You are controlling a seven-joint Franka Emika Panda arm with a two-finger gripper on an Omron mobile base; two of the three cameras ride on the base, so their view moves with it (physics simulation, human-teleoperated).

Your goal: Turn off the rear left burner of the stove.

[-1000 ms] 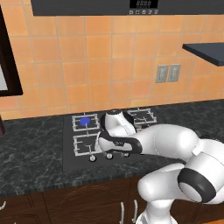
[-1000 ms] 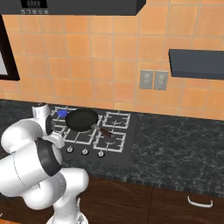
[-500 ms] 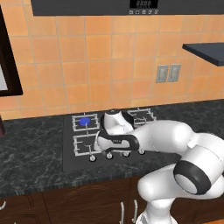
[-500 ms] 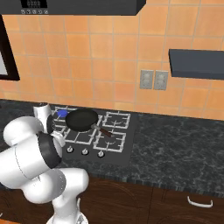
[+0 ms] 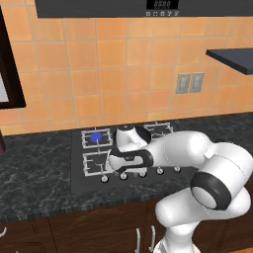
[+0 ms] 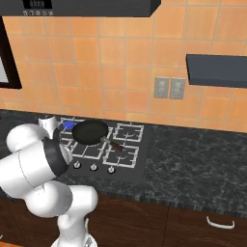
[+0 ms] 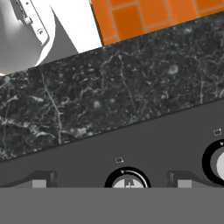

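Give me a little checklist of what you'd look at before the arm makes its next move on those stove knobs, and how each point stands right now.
1. Rear left burner lit: ok, a blue glow shows at its centre, so there is something to turn off.
2. Tool open: ok, its two fingertips stand wide apart in the hand view.
3. Tool lined up on a knob: ok, one knob sits between the fingertips.
4. That knob is the one for the rear left burner: cannot tell, its marks are too small to read.
5. Tool empty: ok, nothing is held.
6. Pan clear of the knob row: ok, it sits on the grates behind, in the right base view.
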